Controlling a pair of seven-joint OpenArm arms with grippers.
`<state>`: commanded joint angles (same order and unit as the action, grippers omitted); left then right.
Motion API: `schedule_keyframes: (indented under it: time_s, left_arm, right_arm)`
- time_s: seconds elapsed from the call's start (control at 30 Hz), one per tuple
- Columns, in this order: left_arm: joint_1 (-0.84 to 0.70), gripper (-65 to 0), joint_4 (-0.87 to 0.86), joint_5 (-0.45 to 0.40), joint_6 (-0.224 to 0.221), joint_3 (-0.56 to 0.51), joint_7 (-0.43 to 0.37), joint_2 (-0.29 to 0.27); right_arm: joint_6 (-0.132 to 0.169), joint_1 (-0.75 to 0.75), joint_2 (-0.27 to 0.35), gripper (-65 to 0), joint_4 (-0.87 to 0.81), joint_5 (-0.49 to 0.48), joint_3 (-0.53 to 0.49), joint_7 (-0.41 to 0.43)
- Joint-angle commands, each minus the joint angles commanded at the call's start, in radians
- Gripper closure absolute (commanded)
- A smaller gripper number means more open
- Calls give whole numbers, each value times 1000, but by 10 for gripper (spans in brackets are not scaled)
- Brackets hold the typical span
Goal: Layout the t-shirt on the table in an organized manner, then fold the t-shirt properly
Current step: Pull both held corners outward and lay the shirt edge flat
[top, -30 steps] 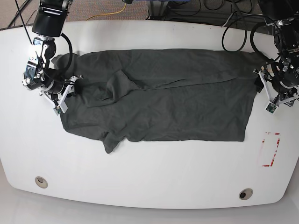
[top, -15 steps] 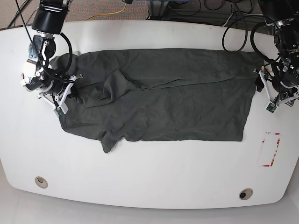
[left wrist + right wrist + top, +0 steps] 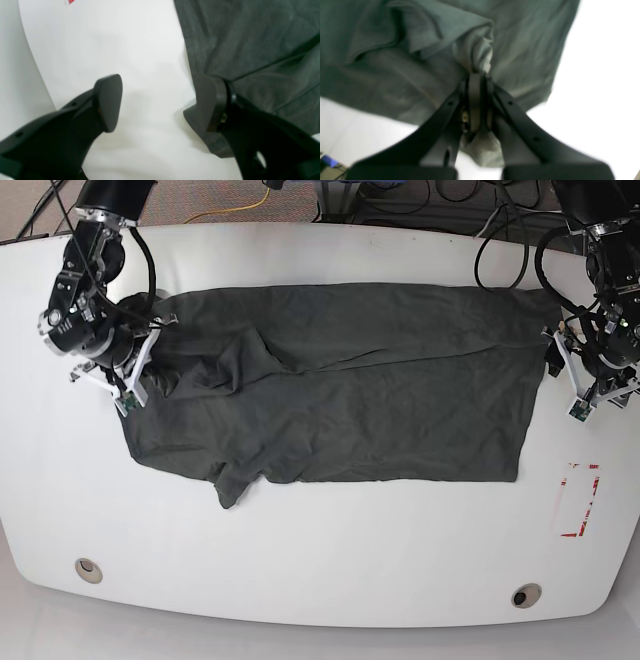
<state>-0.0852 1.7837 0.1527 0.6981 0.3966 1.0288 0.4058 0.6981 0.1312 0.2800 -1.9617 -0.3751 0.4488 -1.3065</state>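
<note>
The t-shirt [image 3: 340,385] is lying spread across the middle of the white worktop [image 3: 320,550], reaching from near one short edge almost to the other, closer to the far long edge than to the near one. Its cloth is wrinkling into a ridge running across the middle, and one sleeve is poking out toward the near long edge.

The right gripper [image 3: 476,82] is sitting at the shirt's end on the base view's left. Its fingers [image 3: 475,100] are pressing tightly together on a bunched fold of the grey cloth, which is puckering up just beyond the tips.

The left gripper [image 3: 160,102] is hanging at the opposite end of the shirt, by the worktop's other short edge. Its fingers [image 3: 108,100] are standing wide apart and gripping nothing: one is over bare white worktop, the other is over the shirt's side edge, whose corner is showing just below it. Whether that finger is touching the cloth cannot be told.

A red tape mark [image 3: 580,500] is lying on the worktop near that same short edge, well clear of the shirt. Two round grommet holes [image 3: 88,569] are sitting near the near long edge.
</note>
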Motion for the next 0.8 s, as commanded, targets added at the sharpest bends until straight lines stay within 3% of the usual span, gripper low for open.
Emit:
schedule_keyframes:
  time_s: [0.2, 0.57, 0.8]
  left_arm:
    - [0, -433, -2, 0, 0, -21, 0, 0]
    - [0, -433, -2, 0, 0, -51, 0, 0]
    - [0, -433, 0, 3, 0, -77, 0, 0]
  right_arm:
    - [0, 78, -2, -5, -11, 3, 11, 5]
    - [0, 135, 20, -5, -12, 8, 157, 3]
    - [0, 155, 38, -11, -6, 9, 161, 43]
